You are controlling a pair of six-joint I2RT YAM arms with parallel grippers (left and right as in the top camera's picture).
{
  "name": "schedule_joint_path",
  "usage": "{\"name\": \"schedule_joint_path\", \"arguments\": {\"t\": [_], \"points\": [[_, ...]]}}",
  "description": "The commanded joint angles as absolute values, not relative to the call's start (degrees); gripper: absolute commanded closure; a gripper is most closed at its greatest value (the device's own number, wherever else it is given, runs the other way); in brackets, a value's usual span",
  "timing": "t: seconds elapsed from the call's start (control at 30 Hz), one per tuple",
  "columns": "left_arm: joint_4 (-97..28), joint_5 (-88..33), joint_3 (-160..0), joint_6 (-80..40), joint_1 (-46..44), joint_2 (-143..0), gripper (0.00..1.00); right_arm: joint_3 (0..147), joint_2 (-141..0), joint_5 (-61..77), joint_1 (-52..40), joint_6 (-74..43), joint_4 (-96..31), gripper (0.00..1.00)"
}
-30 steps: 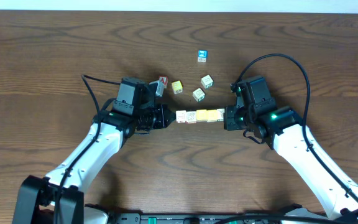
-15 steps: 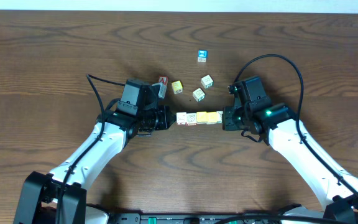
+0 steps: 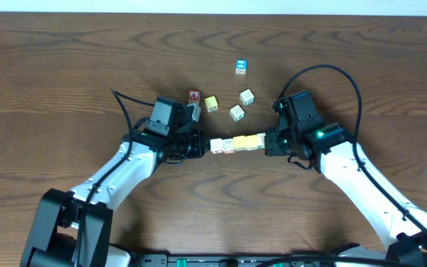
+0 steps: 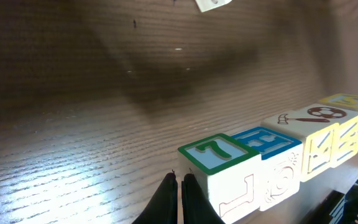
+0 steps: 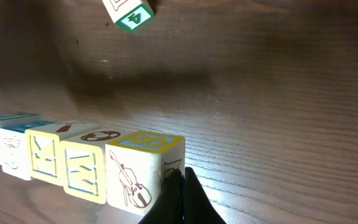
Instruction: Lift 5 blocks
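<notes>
1. Table (image 3: 65, 67): dark wood grain, and it fills the overhead view.
2. Left arm (image 3: 117, 174) and right arm (image 3: 362, 182): we see white links reaching in from the near edge. They meet head-on at mid-table.
3. Row of five blocks (image 3: 238, 142): set face to face in one straight line at mid-table, spanning the gap between the two grippers. From above, the third and fourth from the left end look yellow and the others whitish. We cannot tell whether the row rests on the wood or hangs just clear of it.
4. Left gripper (image 3: 203, 145): its fingers (image 4: 166, 202) are pressed together with nothing between them. The tips butt against the end block with a green-framed 7 (image 4: 219, 155).
5. Right gripper (image 3: 267, 141): its fingers (image 5: 173, 208) are likewise pressed together. The tips sit against the end block with a violin drawing (image 5: 135, 174).
6. Loose cubes, all beyond the row:
   - red cube marked A (image 3: 194, 96), near the left wrist
   - yellow cube (image 3: 211, 103), just beside the red one
   - two whitish cubes (image 3: 236, 112), close together
   - blue-faced cube (image 3: 240, 67), farthest out
</notes>
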State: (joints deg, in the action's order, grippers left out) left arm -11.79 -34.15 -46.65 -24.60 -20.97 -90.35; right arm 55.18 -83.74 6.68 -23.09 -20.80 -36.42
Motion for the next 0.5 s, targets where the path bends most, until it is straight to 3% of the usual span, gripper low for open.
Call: {"name": "schedule_joint_path", "arguments": {"t": [0.0,0.47], "points": [[-10.66,-41.28,-48.97,-23.86,-23.88,-90.35,0.93,57.21,-84.64,18.28,-25.61,-21.17,-35.4,0.99],[-10.68,-40.42,-48.97,-23.86,-23.9,-90.37,0.93,57.21,-87.99,18.28,-25.61,-21.17,-35.16,0.99]]}}
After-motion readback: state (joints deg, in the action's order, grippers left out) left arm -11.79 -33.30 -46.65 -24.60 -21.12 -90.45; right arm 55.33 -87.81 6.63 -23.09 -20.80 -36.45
